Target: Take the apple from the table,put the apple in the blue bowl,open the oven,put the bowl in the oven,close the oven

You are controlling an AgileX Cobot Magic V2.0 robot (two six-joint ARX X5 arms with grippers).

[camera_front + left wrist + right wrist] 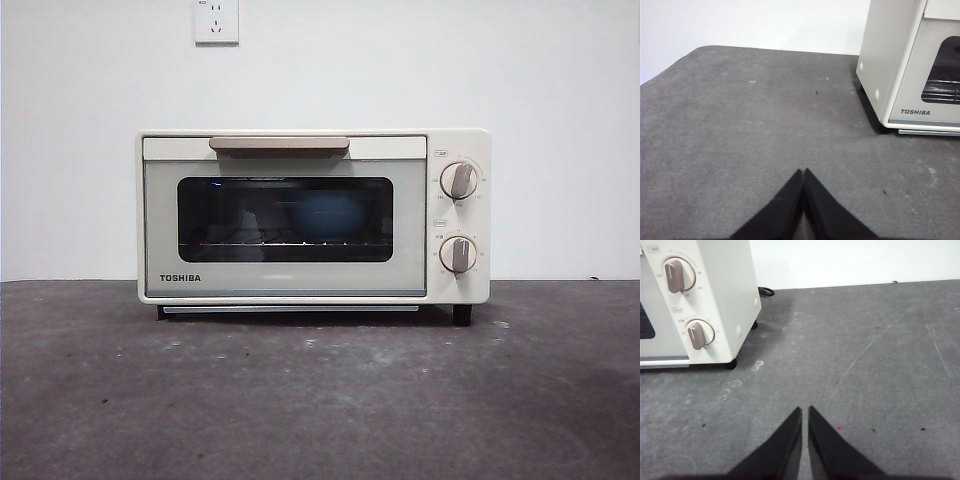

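The oven (313, 215) is being shown with its door shut, and through the dark glass window (285, 219) a blue rounded shape, judged to be the blue bowl (322, 218), is being seen resting on the wire rack inside; the apple cannot be made out through the tinted glass. The closing step is therefore being judged as done, so the task is being taken as finished or nearly so, and nothing more than keeping both arms clear of the oven is being called for.

The left gripper (803, 172) is being held low over the bare surface (755, 130), well apart from the oven's side, its fingers clenched tip to tip on nothing. The right gripper (804, 410) is being held likewise on the knob side, fingers nearly closed with a thin slit between them, empty.

The oven's shell is being seen as smooth cream-white enamel, boxy with softened corners, a beige bar handle (279, 145) and two round knobs (459, 181); the surface is being seen as dark grey, rough and scuffed
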